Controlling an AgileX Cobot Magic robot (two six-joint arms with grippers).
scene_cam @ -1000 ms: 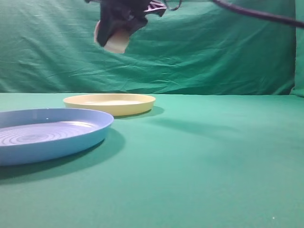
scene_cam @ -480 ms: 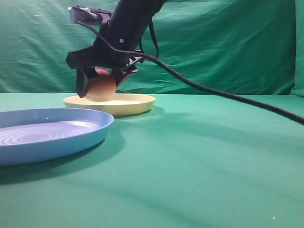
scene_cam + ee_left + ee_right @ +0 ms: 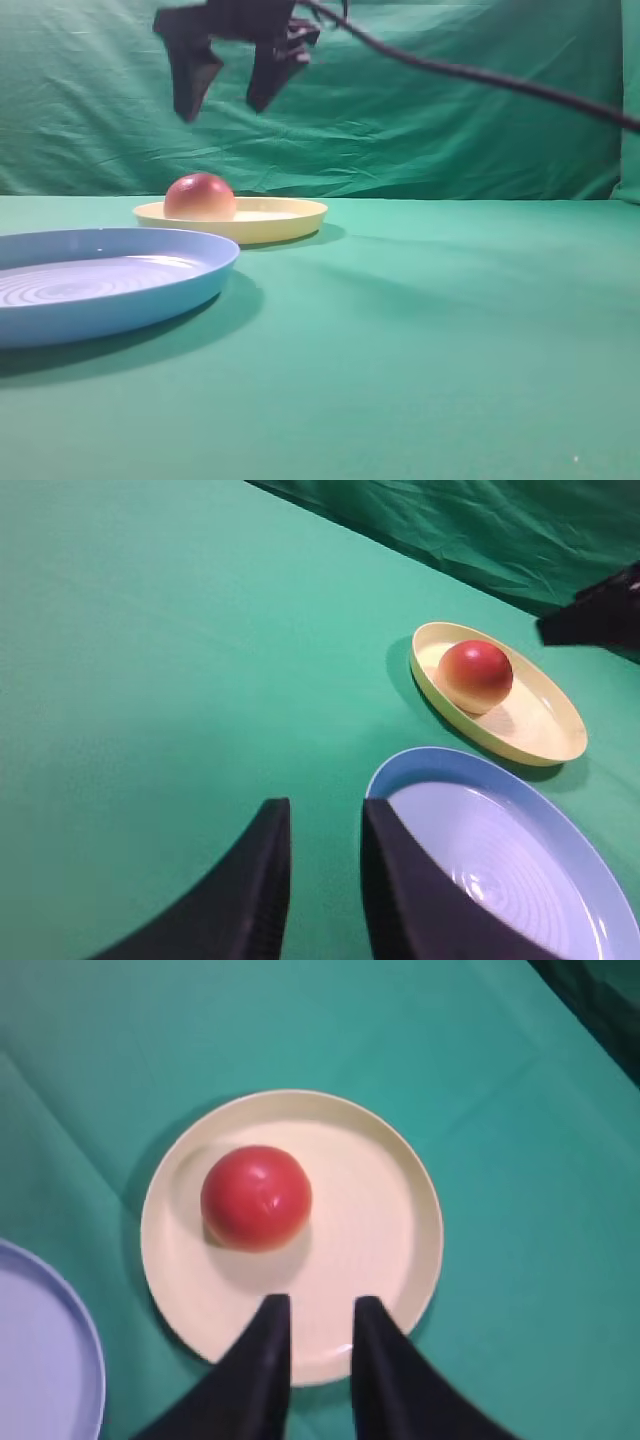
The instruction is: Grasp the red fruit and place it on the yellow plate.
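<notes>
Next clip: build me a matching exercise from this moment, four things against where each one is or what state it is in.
Things
1. smooth red dome-shaped toy fruit
2. shallow pale-yellow plastic plate
3. larger light-blue ridged plastic plate
4. right black claw

Place or state
A. raised in the air, holding nothing
B. carries the fruit
C. holds nothing, nearest the exterior camera
D. rests left of the centre of the yellow plate

Pairs: 1-D, 2-B, 3-C, 4-A

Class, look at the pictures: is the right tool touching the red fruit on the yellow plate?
Apart. The exterior high view shows the right tool raised well above the fruit, with green backdrop showing between them; the fruit sits alone on the plate.
</notes>
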